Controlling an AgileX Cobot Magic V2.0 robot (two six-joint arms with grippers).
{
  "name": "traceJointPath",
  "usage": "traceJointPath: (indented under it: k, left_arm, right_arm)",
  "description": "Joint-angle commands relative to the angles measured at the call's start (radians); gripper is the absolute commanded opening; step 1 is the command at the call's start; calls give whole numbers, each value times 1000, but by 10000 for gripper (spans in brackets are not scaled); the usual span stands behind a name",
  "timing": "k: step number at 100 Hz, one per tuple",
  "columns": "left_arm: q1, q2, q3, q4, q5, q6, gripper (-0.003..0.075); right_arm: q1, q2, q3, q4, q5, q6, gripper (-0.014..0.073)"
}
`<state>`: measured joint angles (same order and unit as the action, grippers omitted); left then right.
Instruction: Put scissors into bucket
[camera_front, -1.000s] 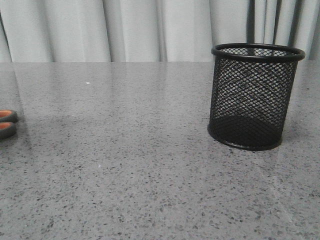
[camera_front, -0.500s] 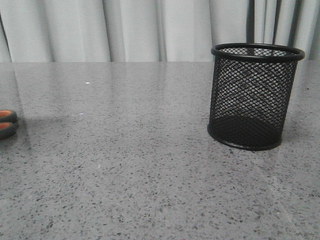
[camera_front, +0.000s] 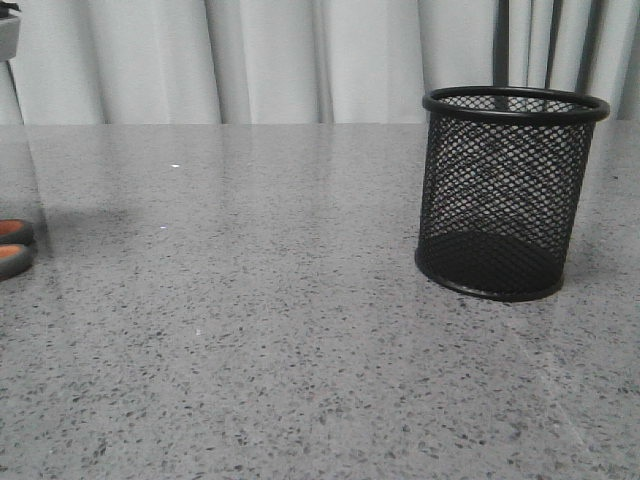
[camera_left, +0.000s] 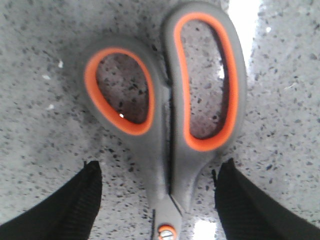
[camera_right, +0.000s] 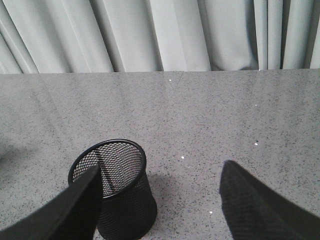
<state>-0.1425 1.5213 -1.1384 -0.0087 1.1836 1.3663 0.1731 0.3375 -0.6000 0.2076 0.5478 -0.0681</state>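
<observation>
Left gripper (camera_left: 157, 200) poised over the scissors (camera_left: 170, 115), fingers spread.

I see the scissors flat on the grey table (camera_front: 300, 350) at its far left edge, their neck between my left fingers, untouched. The bucket (camera_front: 510, 190) stands upright, well apart on the right. My right gripper (camera_right: 160, 205) hangs open well back from it.
</observation>
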Motion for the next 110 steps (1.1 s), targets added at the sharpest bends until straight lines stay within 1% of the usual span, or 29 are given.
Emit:
traceJointPath:
  k: [1, 15, 53, 60, 65, 75, 86, 93, 99, 105, 110]
  left_arm:
    - [10, -18, -29, -40, 17, 12, 449]
    - [10, 6, -29, -58, 20, 34, 449]
    - [10, 61, -29, -52, -1, 34, 443]
    - [10, 63, -29, -70, -1, 34, 395]
    - [10, 65, -29, -70, 3, 34, 339]
    - [10, 65, -29, -70, 7, 32, 200]
    - [9, 57, -29, -77, 10, 0, 85]
    - [9, 38, -29, -99, -2, -3, 49]
    - [9, 16, -29, -112, -14, -3, 43]
    - [9, -16, -29, -124, -43, -3, 43]
    - [9, -48, -29, -142, -70, -3, 43]
  right_arm:
    - [3, 19, -33, -22, -71, -6, 451]
    - [3, 19, -32, -49, -75, -6, 451]
    - [3, 19, -32, -49, -71, -6, 451]
    - [3, 19, -32, -49, -71, -6, 451]
    - [3, 19, -32, -49, -71, -6, 451]
    - [3, 19, -32, -45, -67, -6, 451]
    - [3, 19, -32, -26, -61, -6, 451]
    - [3, 19, -32, 0, -55, -6, 451]
    - [3, 19, -32, 38, -45, -6, 451]
    - [3, 19, -32, 97, -41, -15, 451]
    - [3, 19, -34, 167, -32, -59, 451]
